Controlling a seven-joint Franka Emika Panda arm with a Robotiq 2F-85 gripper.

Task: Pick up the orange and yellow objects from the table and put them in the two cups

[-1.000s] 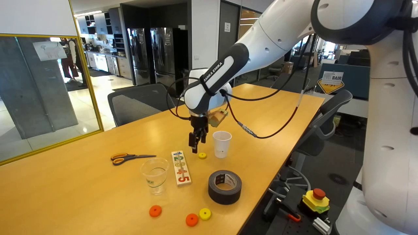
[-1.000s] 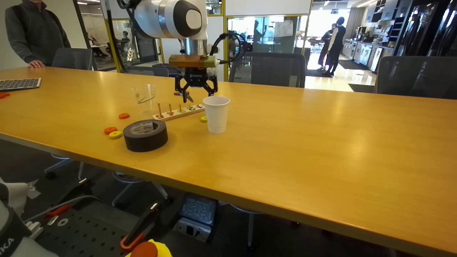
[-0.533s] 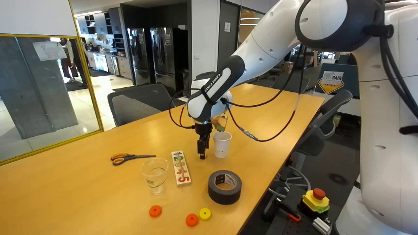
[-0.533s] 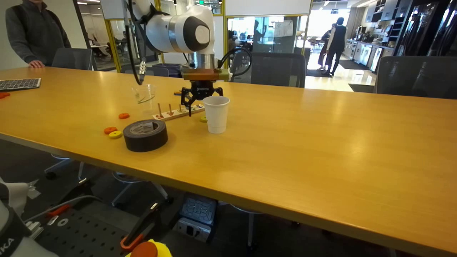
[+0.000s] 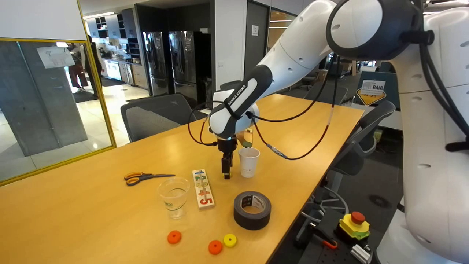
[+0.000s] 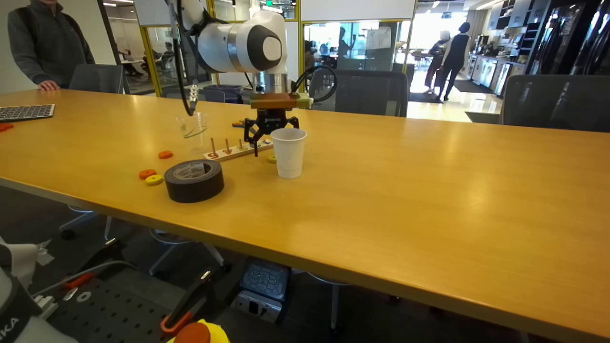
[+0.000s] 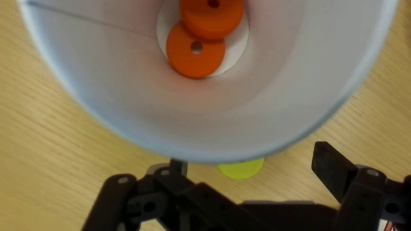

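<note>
My gripper [image 5: 226, 176] points down at the table [image 5: 91, 220], low beside the white cup [image 5: 249, 163]. In the wrist view its fingers [image 7: 250, 160] are open, one on each side of a yellow piece [image 7: 242, 170], partly hidden by the cup rim. One finger partly hides this piece in an exterior view [image 5: 230, 175]. Two orange pieces [image 7: 196, 57] lie inside the white cup. The clear cup [image 5: 174, 198] stands upright. Near it lie an orange piece [image 5: 174, 237], another orange piece [image 5: 215, 247] and a yellow piece [image 5: 230, 240].
A black tape roll [image 5: 252, 211] lies in front of the white cup. A numbered board with pegs [image 5: 203, 189] and orange-handled scissors [image 5: 146, 177] lie near the clear cup. A keyboard [image 6: 26, 112] and orange bits [image 6: 5, 126] are farther along the table.
My gripper has come down and moved closer to the white cup, to the yellow piece. In the last half second it has barely shifted. The pieces and cups have not moved.
</note>
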